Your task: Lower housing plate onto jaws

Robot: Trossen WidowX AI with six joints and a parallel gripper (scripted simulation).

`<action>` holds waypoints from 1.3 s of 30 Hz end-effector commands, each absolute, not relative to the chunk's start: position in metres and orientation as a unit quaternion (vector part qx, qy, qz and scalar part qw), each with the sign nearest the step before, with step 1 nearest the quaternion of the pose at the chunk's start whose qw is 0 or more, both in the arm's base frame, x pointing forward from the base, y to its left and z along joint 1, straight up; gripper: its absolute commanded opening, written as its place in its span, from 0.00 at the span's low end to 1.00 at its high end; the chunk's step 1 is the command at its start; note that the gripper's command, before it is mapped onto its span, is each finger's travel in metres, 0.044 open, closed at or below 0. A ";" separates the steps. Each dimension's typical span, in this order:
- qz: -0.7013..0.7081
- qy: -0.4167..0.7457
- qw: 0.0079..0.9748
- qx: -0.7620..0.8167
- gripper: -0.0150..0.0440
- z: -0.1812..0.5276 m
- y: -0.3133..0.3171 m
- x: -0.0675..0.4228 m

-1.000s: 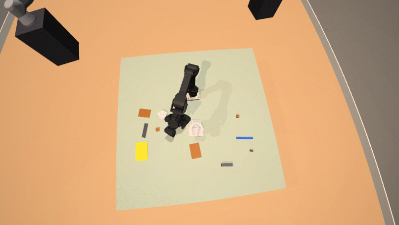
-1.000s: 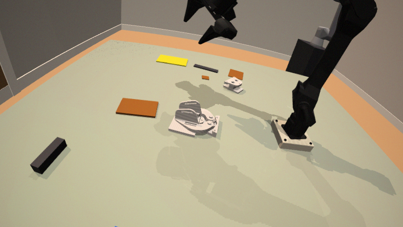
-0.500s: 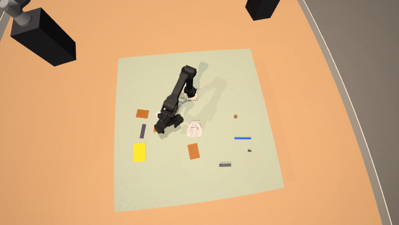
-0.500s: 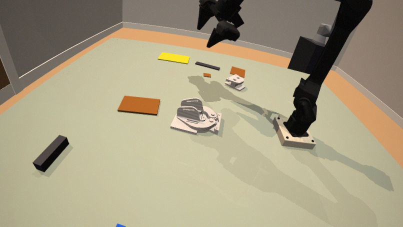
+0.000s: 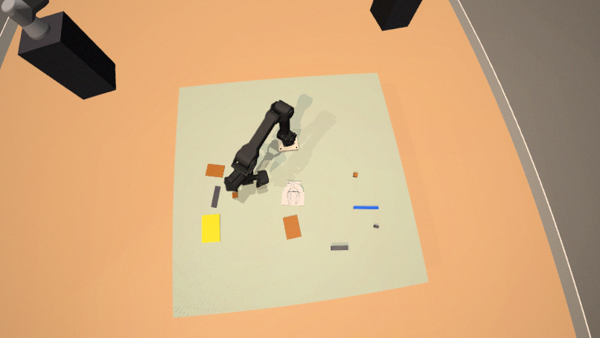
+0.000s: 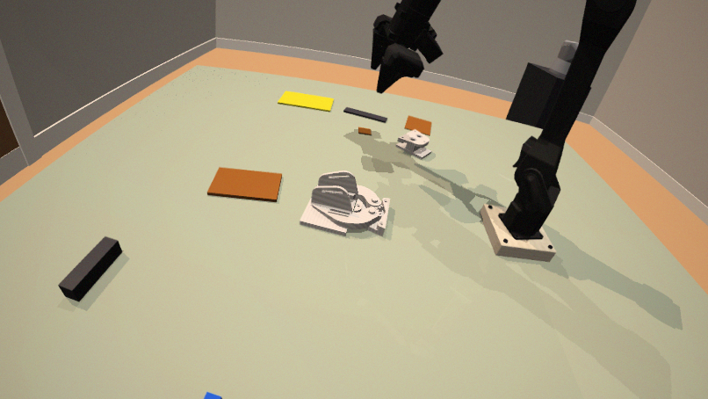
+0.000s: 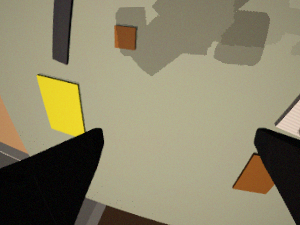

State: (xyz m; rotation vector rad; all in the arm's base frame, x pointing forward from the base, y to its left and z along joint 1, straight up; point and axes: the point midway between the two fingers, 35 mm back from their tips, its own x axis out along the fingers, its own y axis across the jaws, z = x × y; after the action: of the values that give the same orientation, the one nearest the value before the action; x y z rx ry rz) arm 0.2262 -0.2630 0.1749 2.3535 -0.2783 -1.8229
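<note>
Gripper: the gripper [image 5: 246,182] [image 6: 377,79] [image 7: 179,136] is released, fingers wide apart with nothing between them; raised above the mat, far side of the exterior view.
Housing plate: the white housing plate [image 6: 415,141], with holes in its upper face, stands on the mat at the far side, right of centre in the exterior view; hidden under the arm in the top view.
Jaw assembly: the white base with the jaws [image 5: 292,195] [image 6: 346,203] [image 7: 290,119] sits mid-mat, nearer than the housing plate and well apart from it; two slotted walls upright.
Closure: housing plate off the stubs; mechanism uncovered.
Large orange board: the large orange board [image 5: 292,227] [image 6: 245,184] [image 7: 252,179] lies flat left of the base in the exterior view.
Far group, exterior view: yellow board [image 5: 211,228] [image 6: 306,101] [image 7: 62,106] at left, thin dark strip [image 5: 215,196] [image 6: 364,114] [image 7: 62,31] to its right, small orange block [image 5: 234,195] [image 6: 364,130] [image 7: 125,37] slightly nearer.
Dark bar: the dark bar [image 5: 339,247] [image 6: 89,267] lies near left, exterior view.
</note>
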 end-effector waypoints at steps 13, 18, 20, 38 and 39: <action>-0.639 -0.193 -0.104 0.737 1.00 0.145 -0.288 0.170; -0.642 -0.223 -0.157 0.716 1.00 0.137 -0.292 0.153; -0.643 -0.235 -0.178 0.707 1.00 0.133 -0.294 0.146; -0.640 -0.289 -0.276 0.657 1.00 0.112 -0.299 0.113; -0.640 -0.289 -0.276 0.657 1.00 0.104 -0.300 0.113</action>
State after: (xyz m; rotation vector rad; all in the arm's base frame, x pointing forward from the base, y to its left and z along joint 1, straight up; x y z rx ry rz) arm 0.1147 -0.2992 0.1175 2.5381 -1.0968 -2.4466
